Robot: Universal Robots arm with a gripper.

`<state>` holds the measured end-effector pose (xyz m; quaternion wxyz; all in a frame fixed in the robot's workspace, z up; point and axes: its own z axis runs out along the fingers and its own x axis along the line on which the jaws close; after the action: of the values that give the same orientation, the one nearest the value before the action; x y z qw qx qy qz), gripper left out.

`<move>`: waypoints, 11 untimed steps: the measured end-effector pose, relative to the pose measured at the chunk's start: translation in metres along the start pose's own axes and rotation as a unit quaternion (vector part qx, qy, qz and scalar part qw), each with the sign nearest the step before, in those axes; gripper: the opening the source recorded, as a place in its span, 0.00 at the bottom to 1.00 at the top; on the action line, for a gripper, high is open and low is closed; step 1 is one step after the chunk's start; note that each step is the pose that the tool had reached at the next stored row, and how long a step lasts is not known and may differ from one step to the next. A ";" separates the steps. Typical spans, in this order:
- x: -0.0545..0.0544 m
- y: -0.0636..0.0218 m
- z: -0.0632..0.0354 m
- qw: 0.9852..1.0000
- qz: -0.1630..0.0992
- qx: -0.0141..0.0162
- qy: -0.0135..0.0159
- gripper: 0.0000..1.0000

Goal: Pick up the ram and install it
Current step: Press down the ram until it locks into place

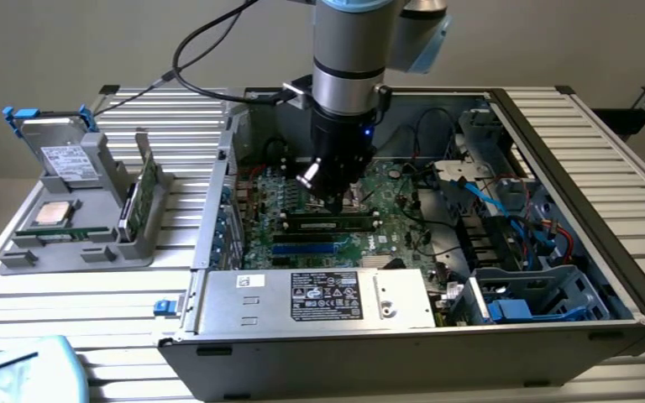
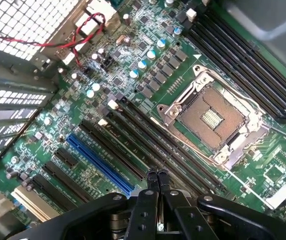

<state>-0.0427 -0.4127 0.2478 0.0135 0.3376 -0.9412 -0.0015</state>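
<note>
A table (image 1: 98, 290) of ribbed metal slats is seen in the exterior view; an open computer case (image 1: 412, 336) is laid on it towards the exterior view's right; a grey holder tray (image 1: 70, 239) is set just beside the case on the exterior view's left; a pale blue object (image 1: 14, 369) is found at the near corner.

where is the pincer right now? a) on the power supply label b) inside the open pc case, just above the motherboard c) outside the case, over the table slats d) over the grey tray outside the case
b: the pincer, fingers shut, hangs inside the open case just above the motherboard, by the ram lying in its slot.
</note>
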 end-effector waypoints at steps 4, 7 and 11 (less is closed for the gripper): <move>0.000 0.0000 0.0000 0.999 0.033 -0.001 0.000 0.10; 0.000 0.0000 0.0000 0.998 0.058 -0.001 -0.001 0.10; 0.000 0.0000 0.0002 0.996 0.092 -0.002 -0.001 0.10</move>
<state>-0.0427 -0.4127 0.2476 0.0133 0.2493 -0.9683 -0.0027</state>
